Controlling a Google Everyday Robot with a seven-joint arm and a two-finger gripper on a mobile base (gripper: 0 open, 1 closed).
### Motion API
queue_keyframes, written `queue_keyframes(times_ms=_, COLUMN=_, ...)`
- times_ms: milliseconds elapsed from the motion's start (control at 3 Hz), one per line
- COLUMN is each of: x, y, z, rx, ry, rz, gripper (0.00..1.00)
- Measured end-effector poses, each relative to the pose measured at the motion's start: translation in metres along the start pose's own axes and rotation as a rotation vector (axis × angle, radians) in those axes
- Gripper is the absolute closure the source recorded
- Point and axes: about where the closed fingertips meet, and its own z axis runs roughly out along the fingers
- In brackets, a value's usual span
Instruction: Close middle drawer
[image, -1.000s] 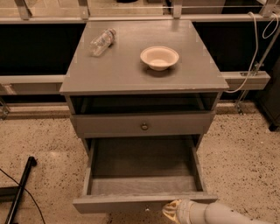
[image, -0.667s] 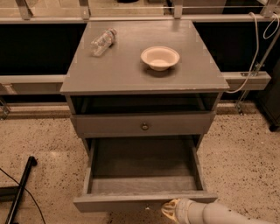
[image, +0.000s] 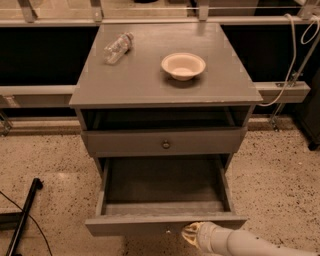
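The middle drawer (image: 165, 187) of the grey cabinet is pulled far out, and its inside is empty. Its flat front (image: 130, 226) faces me at the bottom of the camera view. My gripper (image: 191, 233), a pale yellowish tip on a white arm coming in from the lower right, is right at the lower edge of that front, a little right of its middle. The drawer's knob is barely visible just left of the gripper. The top drawer (image: 165, 142) above it, with a small round knob (image: 166, 145), sits nearly in.
On the cabinet top (image: 130, 80) stand a cream bowl (image: 183, 65) and a lying plastic bottle (image: 118, 48). A black bar (image: 22, 215) lies on the speckled floor at the left. A white cable (image: 292, 60) hangs at the right by a rail.
The gripper has edged slightly up and left against the drawer front. The drawer is open slightly less than before.
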Motion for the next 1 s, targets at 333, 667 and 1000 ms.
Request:
queue_keyframes(times_ms=333, x=-0.016, y=-0.031, z=0.011, rx=0.083, ry=-0.037, rz=-0.081, gripper=1.0)
queue_keyframes(times_ms=667, x=-0.035, y=-0.068, z=0.015, rx=0.157, ry=-0.093, rz=-0.14, gripper=1.0)
queue_keyframes(times_ms=1000, x=-0.047, y=-0.108, z=0.022, rx=0.182, ry=-0.113, rz=-0.182, gripper=1.0)
